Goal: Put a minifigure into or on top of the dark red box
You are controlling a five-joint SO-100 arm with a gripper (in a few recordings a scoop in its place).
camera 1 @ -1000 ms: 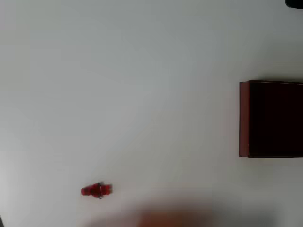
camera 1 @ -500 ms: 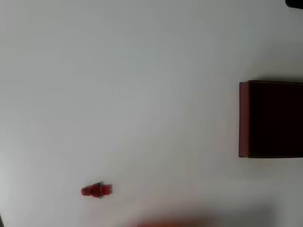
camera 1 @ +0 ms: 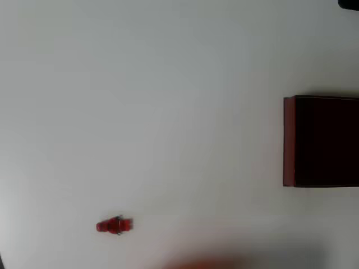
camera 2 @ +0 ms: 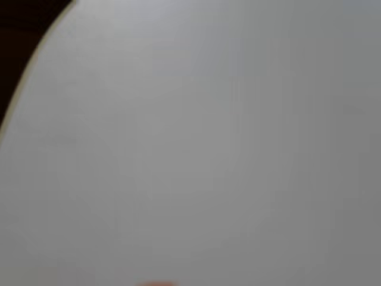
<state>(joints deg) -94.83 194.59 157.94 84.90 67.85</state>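
The figure [camera 1: 114,225] lies on its side on the white table [camera 1: 168,112], well left of the box [camera 1: 321,141], ungrasped — the reach has yet to begin, the gripper [camera 1: 205,263] an orange blur at the bottom edge, jaws impossible to read — so next, I judge, comes a descent over the figure.

Plain white table [camera 1: 168,101] under soft, even light, its curved edge against darkness in the wrist view.
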